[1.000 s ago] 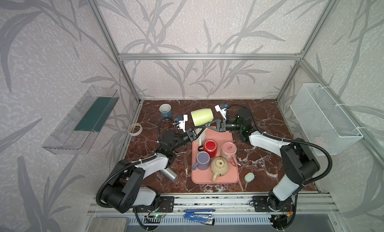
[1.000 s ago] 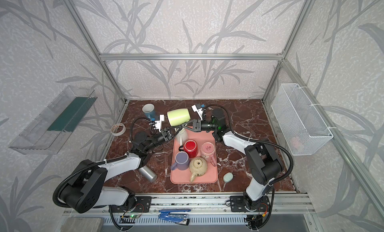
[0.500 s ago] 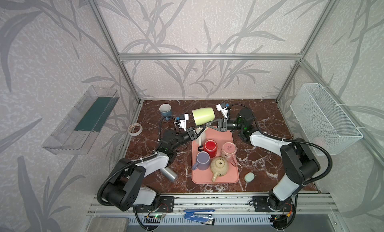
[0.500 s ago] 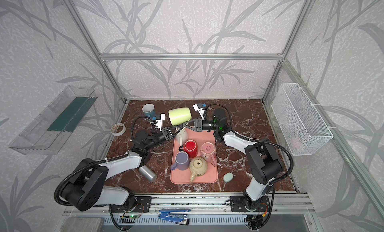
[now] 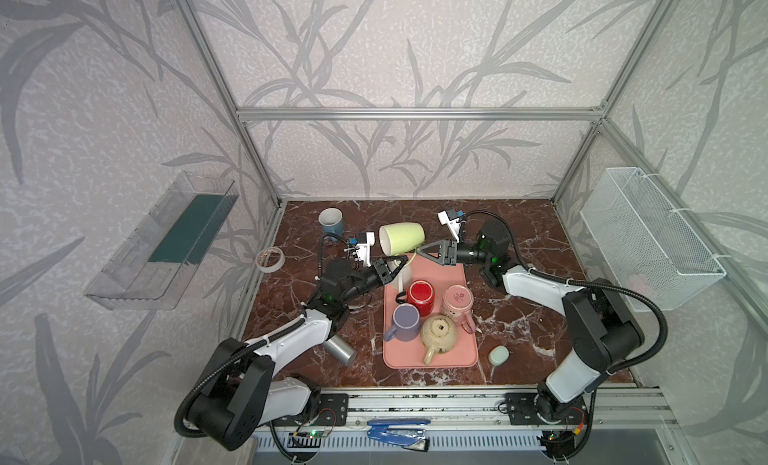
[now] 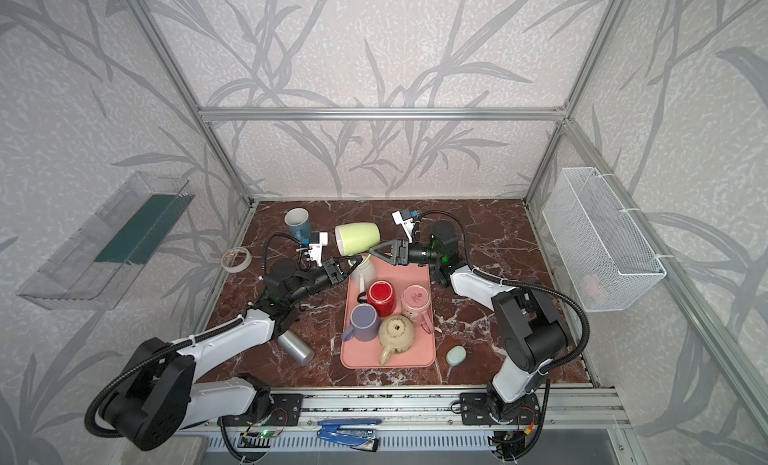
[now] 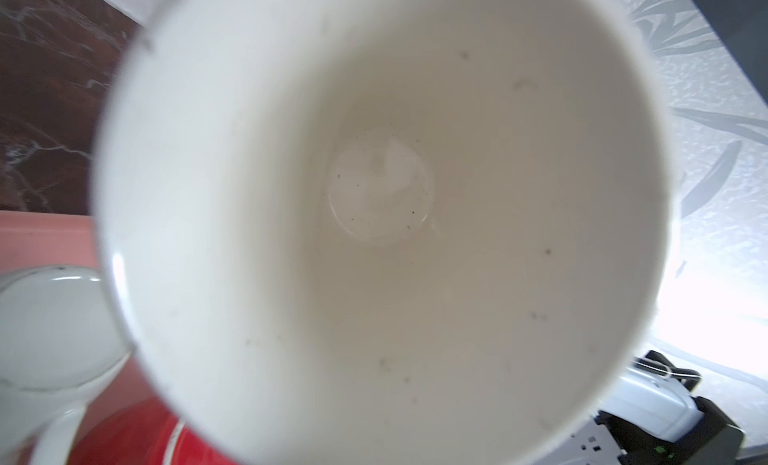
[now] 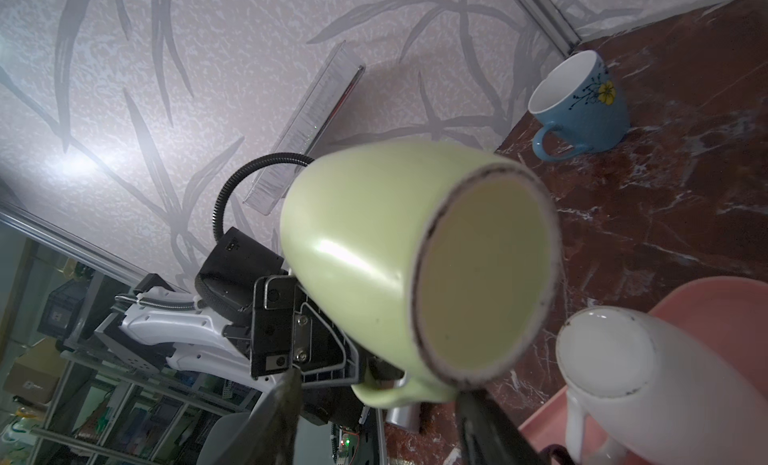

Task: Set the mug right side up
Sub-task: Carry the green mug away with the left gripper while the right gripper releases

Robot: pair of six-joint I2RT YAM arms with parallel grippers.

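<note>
Above the far end of a pink tray (image 5: 457,359), the left gripper (image 5: 397,262) clamps a lime-green mug (image 5: 403,237) by its handle (image 8: 390,394), aloft on its side; the right gripper (image 5: 422,251) hangs just beside it, jaws parted. A blue mug (image 5: 331,221) stands beyond.

Marble table (image 5: 523,346): tray (image 5: 461,357), blue mug (image 5: 331,222), tape roll (image 5: 270,259), silver can (image 5: 340,350)

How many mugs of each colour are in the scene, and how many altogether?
green mug: 1
blue mug: 1
white mug: 1
red mug: 1
pink mug: 1
purple mug: 1
Total: 6
</note>
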